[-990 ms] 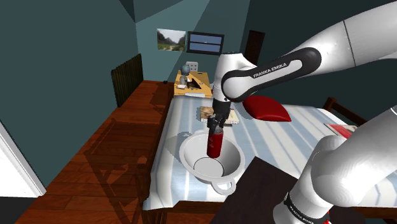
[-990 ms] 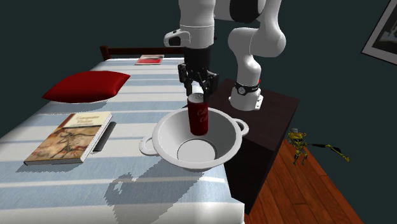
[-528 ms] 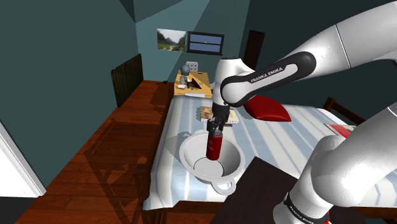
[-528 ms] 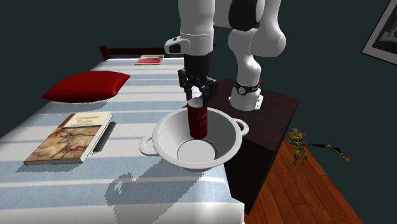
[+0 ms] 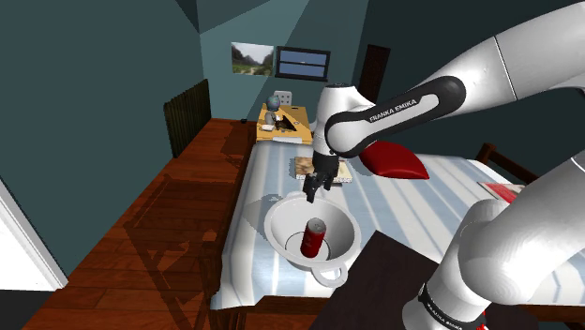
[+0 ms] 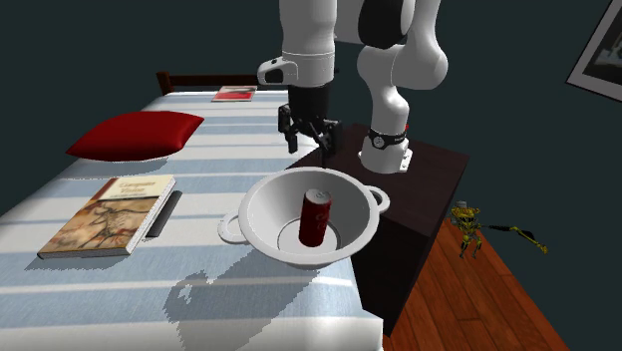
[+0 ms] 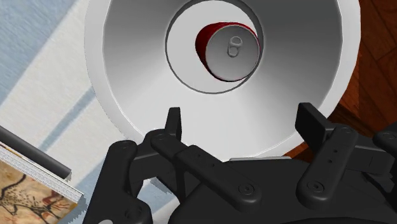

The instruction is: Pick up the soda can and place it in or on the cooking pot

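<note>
The red soda can [image 5: 314, 238] [image 6: 316, 216] [image 7: 232, 51] is standing upright inside the white cooking pot [image 5: 281, 214] [image 6: 267, 214] [image 7: 127, 63], right down on its flat bottom with the pull-tab facing up. Above the pot hangs the black claw [image 5: 313, 194] [image 6: 311, 150] [image 7: 242, 121], fingers spread wide, gripping nothing and well clear of the can's top. The pot sits on the striped bed [image 6: 199, 269], close to the bed's edge. A book [image 6: 110, 214] lies flat near the pot, and a red pillow [image 6: 135, 133] lies farther from it.

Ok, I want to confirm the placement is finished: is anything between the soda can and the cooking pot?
Nothing visible. The soda can stands upright on the floor of the cooking pot; the open gripper hangs above, apart from it.
</note>
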You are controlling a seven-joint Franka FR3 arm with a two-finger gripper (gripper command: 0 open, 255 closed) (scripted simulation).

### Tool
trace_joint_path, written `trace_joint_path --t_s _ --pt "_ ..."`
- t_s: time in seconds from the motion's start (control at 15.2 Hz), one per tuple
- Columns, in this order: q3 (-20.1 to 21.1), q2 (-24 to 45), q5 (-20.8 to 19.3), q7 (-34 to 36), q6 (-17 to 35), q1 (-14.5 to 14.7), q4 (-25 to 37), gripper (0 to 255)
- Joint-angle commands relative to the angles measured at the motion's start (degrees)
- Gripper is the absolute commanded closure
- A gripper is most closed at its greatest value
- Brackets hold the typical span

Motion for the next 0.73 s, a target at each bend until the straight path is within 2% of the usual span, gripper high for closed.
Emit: trace_joint_path --t_s 0.0,0.26,0.66 --pt "0.0 0.0 0.0 0.0 0.0 0.0 0.0 0" --pt "0.1 -3.8 0.0 0.0 -8.3 0.0 4.5 0" --pt "0.1 -3.8 0.0 0.0 -8.3 0.0 4.5 0"
